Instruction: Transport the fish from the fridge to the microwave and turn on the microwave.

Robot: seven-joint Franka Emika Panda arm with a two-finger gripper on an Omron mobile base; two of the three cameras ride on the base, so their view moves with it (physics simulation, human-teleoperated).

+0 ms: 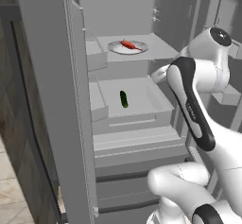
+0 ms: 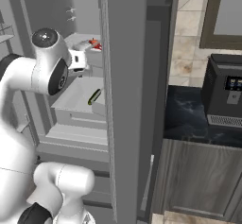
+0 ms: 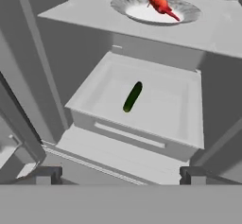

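Red-orange fish (image 3: 159,3) lies on white plate (image 3: 137,14), upper fridge shelf (image 3: 85,11). Dark green cucumber (image 3: 132,96) sits in open drawer (image 3: 175,109) below. Gripper (image 3: 121,175), jaws spread wide, empty, faces drawer. Risk: low aim takes cucumber; slim fish slips from pinch.

1 fish (image 3: 159,3), 1 plate (image 3: 186,13), 1 cucumber (image 3: 133,96)
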